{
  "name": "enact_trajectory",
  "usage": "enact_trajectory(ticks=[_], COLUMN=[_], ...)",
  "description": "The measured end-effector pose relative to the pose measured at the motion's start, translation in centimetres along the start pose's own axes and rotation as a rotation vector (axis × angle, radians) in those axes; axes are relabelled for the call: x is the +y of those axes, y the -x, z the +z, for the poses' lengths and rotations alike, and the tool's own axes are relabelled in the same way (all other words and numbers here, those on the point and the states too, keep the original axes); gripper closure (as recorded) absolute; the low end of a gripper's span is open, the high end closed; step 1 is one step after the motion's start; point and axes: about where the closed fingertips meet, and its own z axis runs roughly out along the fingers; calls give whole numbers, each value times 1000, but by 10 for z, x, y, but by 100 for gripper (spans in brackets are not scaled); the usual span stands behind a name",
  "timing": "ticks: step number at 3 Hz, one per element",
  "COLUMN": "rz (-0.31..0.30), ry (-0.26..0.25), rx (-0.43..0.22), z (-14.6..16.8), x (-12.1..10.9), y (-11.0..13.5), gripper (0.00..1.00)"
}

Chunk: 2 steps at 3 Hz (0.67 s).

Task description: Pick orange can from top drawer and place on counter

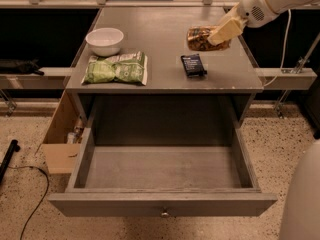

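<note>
At the far right of the counter (160,34), the gripper (216,35) reached in from the upper right on its white arm (270,1). Its fingers were closed on the orange can (199,38), with 1 pale finger (225,30) lying across the can's right end. The can lay on its side, long axis running left to right, over the grey top. Whether it touched the surface or hung just above it could not be told.

Just near of the can lay 1 dark blue packet (193,65), flat on the counter and apart from the can. At the far left of the counter stood 1 white bowl (105,40), and near of it lay 1 green bag (116,68), close to the counter's left front edge.

Below, the top drawer (160,204) was pulled fully out toward the near side, its grey floor bare, with 1 small metal knob (164,214) at the centre of its front panel. Left of the cabinet, on the speckled floor (280,134), sat an open cardboard box (60,134), and 1 dark cable (35,204) trailed across the floor near it.
</note>
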Motion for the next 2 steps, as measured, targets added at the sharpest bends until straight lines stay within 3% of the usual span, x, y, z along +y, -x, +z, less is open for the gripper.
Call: enact_trajectory(ticks=[1, 2], rz=[39, 118], ry=[-43, -97], rx=[67, 136], z=[-9, -28], x=[-29, -58], y=[-27, -74], gripper=[100, 100])
